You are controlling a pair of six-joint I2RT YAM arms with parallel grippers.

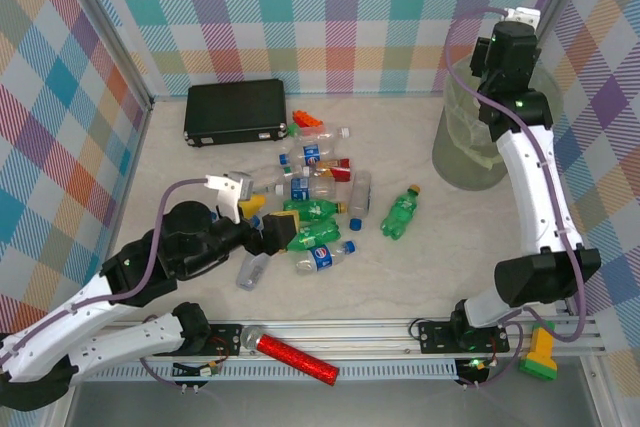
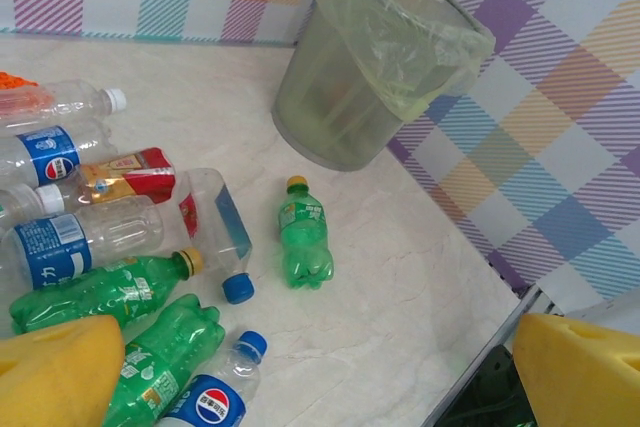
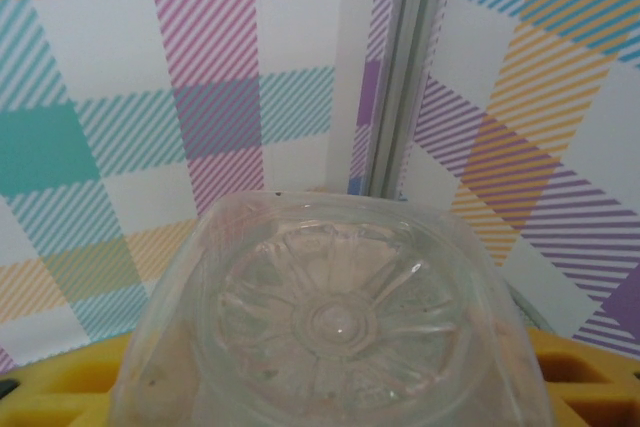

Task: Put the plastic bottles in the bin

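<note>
right gripper [image 3: 320,392] was noted closed around a clear bottle [image 3: 335,317], base toward the camera, held above the bin [image 1: 455,162] at far right. left gripper [image 2: 320,377] was spread wide, nothing held, over the bottle pile [image 1: 315,202]. 1 green bottle [image 2: 304,237] was noted lying alone between pile and bin.

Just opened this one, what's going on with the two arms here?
The right gripper is closed on a clear bottle and is raised above the bin at the far right, apparently ready to drop it in. The left gripper hangs open over the pile of bottles in the middle of the table, holding nothing. One green bottle lies apart from the pile, towards the bin.
</note>
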